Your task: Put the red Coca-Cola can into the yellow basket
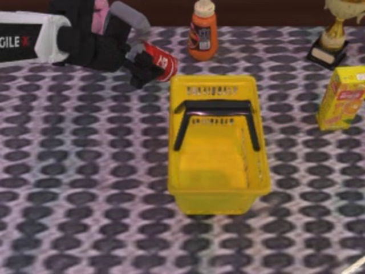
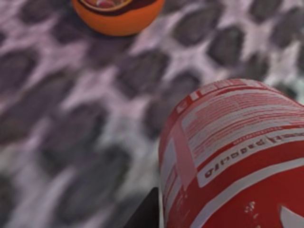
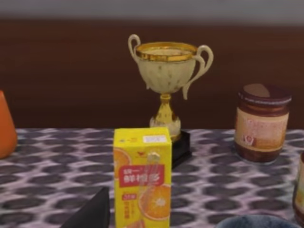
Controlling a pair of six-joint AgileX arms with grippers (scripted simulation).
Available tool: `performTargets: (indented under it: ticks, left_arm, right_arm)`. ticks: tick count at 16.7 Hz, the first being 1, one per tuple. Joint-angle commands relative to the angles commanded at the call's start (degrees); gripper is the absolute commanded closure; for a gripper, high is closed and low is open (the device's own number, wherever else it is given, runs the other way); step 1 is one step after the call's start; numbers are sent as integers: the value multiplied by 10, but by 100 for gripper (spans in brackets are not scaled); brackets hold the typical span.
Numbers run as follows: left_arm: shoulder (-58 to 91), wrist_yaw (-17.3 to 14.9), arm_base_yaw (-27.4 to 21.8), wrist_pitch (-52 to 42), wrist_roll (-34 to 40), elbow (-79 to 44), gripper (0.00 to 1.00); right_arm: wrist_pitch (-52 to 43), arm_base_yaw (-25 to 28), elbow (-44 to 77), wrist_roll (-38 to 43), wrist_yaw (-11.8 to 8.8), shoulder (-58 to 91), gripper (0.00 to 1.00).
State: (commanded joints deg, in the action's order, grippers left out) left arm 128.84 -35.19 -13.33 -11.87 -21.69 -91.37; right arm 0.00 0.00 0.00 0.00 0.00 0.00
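The red Coca-Cola can [image 1: 162, 61] is tilted in my left gripper [image 1: 149, 67], which is shut on it, just off the far left corner of the yellow basket [image 1: 217, 85]. The can [image 2: 237, 161] fills much of the left wrist view, with one dark finger [image 2: 145, 213] against its side. The basket stands in the middle of the table, its black handle [image 1: 215, 105] folded across the far end. My right arm is out of the top view. In its wrist view only one dark fingertip [image 3: 97, 211] shows, at the bottom left of centre with nothing against it.
An orange bottle [image 1: 203, 31] stands just behind the basket, close to the can. At the right are a trophy [image 1: 333, 34] and a yellow juice carton [image 1: 341, 97]. The right wrist view also shows a brown jar [image 3: 261, 123] and a grey bowl rim [image 3: 256, 222].
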Motion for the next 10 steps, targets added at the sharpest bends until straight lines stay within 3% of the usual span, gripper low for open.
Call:
performTargets:
  ticks: [6,10]
  left_arm:
    - [-28,-229,-29,333,123,83,100]
    - [-54,-339,-42,478,174,117,100]
  right_arm:
    - [0,0,0,0,0,0,0]
    - [0,0,0,0,0,0,0]
